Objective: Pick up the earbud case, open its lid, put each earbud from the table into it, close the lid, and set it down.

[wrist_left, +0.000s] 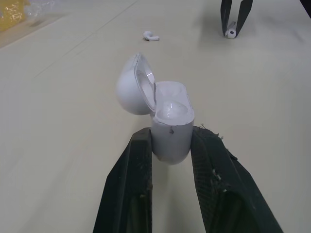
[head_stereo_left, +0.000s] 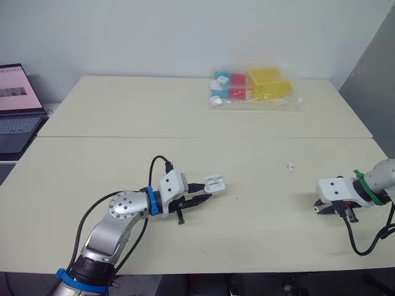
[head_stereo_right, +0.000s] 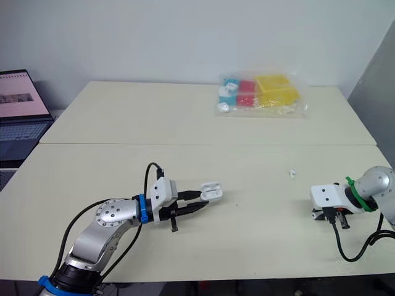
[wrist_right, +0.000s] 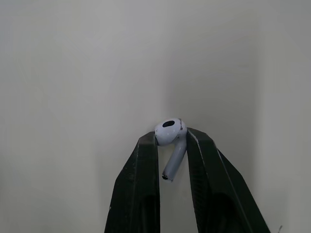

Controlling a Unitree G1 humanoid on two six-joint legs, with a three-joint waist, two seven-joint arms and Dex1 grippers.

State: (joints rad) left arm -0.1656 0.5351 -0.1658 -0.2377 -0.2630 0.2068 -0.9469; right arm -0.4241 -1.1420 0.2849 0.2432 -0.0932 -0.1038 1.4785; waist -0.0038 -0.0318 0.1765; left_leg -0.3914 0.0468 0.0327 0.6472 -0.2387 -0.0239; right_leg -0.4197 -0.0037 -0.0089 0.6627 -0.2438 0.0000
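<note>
One earbud (wrist_right: pixel 171 133) sits between right jaws; left jaws clasp the open earbud case (wrist_left: pixel 170 128).

A pale cream tabletop (head_stereo_left: pixel 123 105) stretches from left to right, crossed by a thin dark seam (head_stereo_left: pixel 216 137). Behind it rises a plain, evenly lit off-white wall (head_stereo_left: pixel 185 31), and a darker grey panel (head_stereo_left: pixel 378 74) stands at the far right. An open laptop (head_stereo_left: pixel 15 114) with a pinkish lit screen sits just beyond the tabletop's left edge, and a clear plastic bag (head_stereo_left: pixel 254 87) of coloured boxes lies near its far edge.
</note>
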